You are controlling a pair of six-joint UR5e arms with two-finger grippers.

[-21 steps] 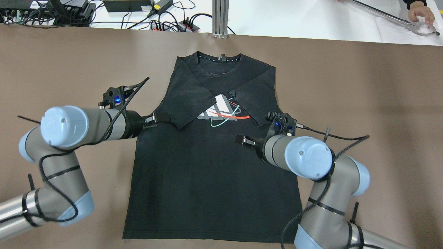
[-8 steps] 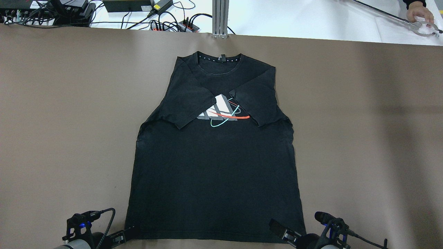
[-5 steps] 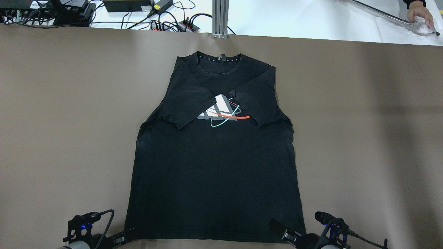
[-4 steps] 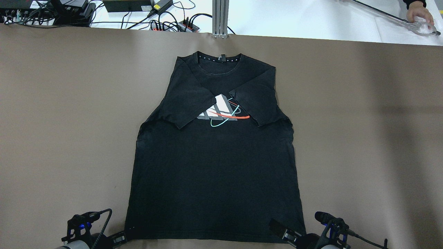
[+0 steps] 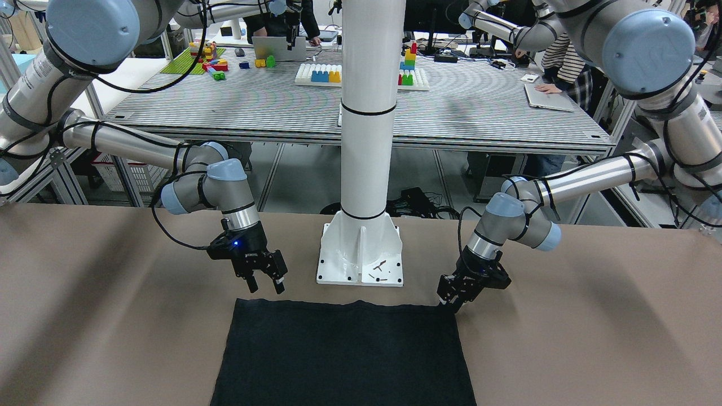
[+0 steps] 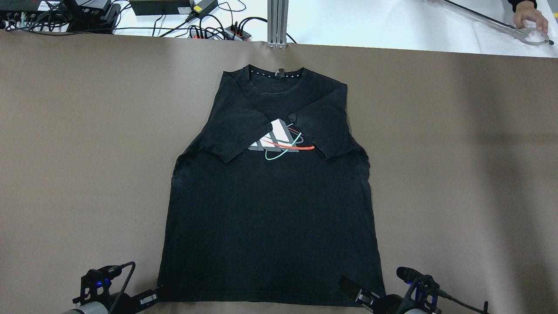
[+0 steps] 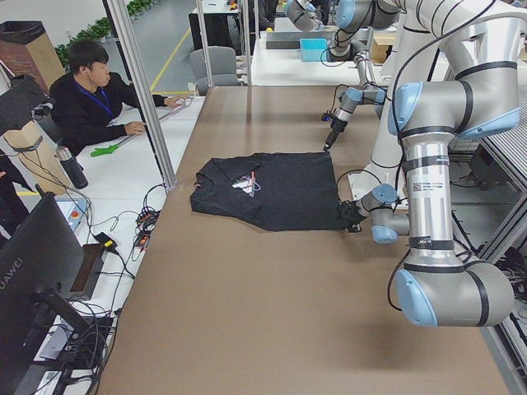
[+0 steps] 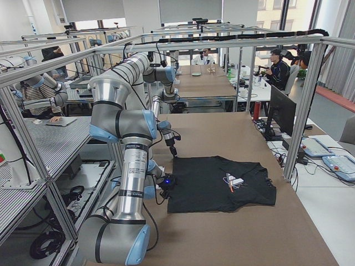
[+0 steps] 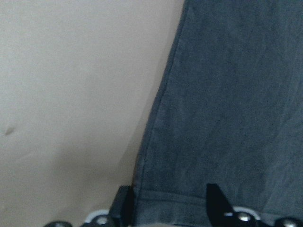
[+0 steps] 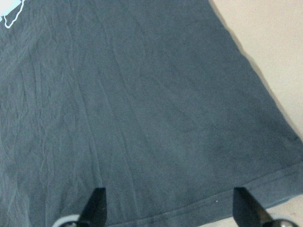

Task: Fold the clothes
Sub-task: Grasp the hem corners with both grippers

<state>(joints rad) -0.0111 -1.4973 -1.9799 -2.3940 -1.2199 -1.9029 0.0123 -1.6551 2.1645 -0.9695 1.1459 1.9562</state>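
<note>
Shirt (image 6: 270,218) hem (image 6: 270,301) is where I see the risk.

- **Left gripper:** The left gripper (image 9: 169,208) sits at 1 hem corner. Its jaws are apart and straddle the cloth, and the outer finger (image 9: 124,208) is right on the side edge. If it closes like that, I think it could slip off or catch only a sliver.
- **Right gripper:** The right gripper (image 5: 265,286) has its jaws wide apart and holds nothing. It hovers above the hem, a bit inboard of its corner. With 2 uneven grabs the fold would likely go skewed.
- **Layers:** The body is 2 layers, so a shallow pinch could lift only the top 1 and open the shirt up like a bag.
- **Drag:** A low or fast carry toward the collar (image 6: 277,74) might drag the cloth on the table (image 6: 65,152) and flick the tucked sleeves (image 6: 237,131) back out.

As for looks, it's a black T-shirt lying flat, front up, in the middle of the brown table. The collar is at the far side and the hem is nearest the robot, just in front of the white pillar (image 5: 369,113) base. Both sleeves are folded in across the chest and partly cover a white, red and teal print (image 6: 279,141). The body is smooth with light creases, the hem is straight, and the side edges flare slightly toward the hem. The fabric looks soft and limp, so I expect it to sag between the 2 grips.
</note>
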